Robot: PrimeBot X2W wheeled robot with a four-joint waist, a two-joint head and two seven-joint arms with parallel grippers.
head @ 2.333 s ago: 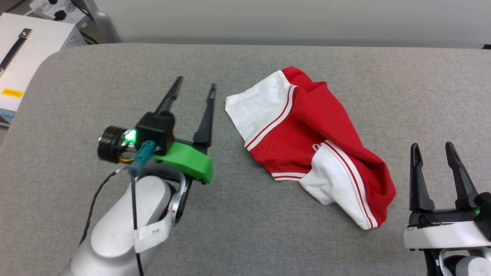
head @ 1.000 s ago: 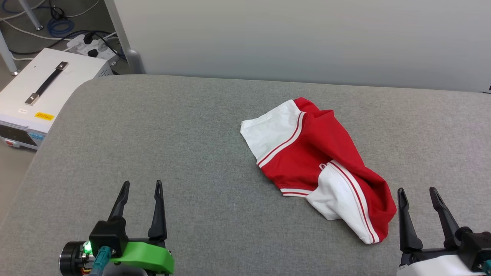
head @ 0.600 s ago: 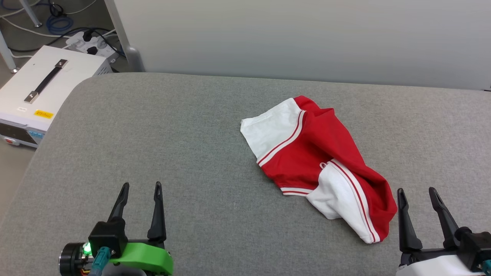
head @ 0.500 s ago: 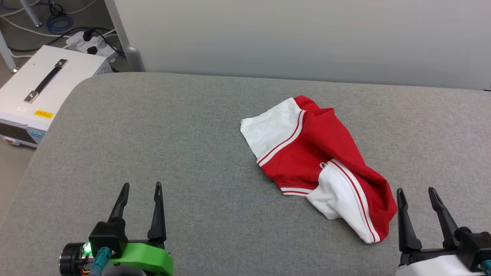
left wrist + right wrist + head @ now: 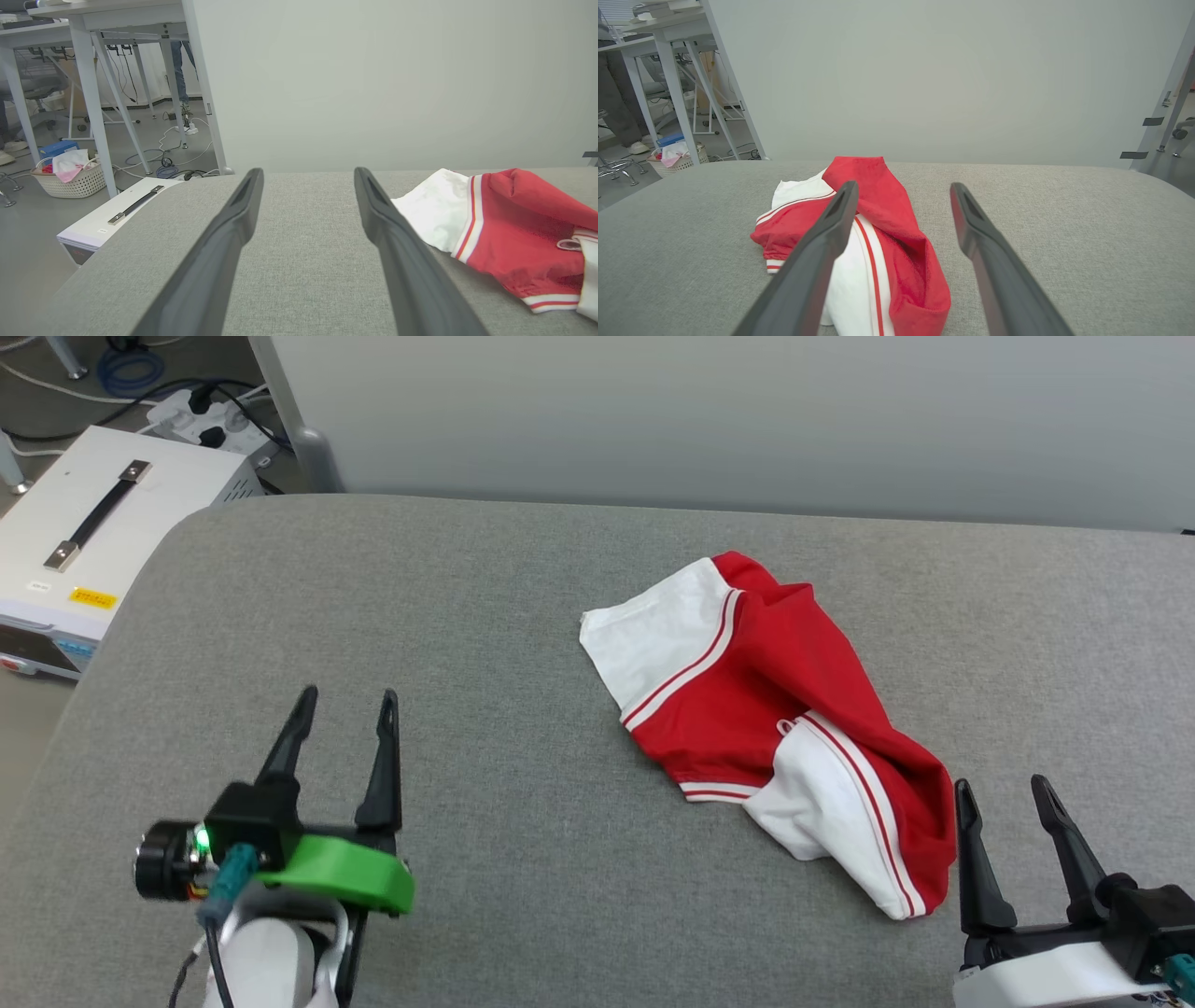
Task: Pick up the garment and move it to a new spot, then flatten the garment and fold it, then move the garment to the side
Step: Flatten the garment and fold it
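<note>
Both spread: left end effector point(image 5: 348, 693), right end effector point(image 5: 1001, 782); crumpled garment point(image 5: 794, 663), woven surface point(image 5: 513, 616).

head: high, looking down | wrists: low, forward | shared: garment point(image 5: 794, 681)

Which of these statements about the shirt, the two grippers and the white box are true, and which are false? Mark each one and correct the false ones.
1. The garment lies crumpled on the grey padded surface. True.
2. The left gripper is shut on a sleeve. False: it is open, holds nothing and is well clear of the garment.
3. The right gripper is open and closer to the garment than the left one. True.
4. The white box sits on the padded surface beside the garment. False: it stands off the surface, beyond its far left corner.
</note>
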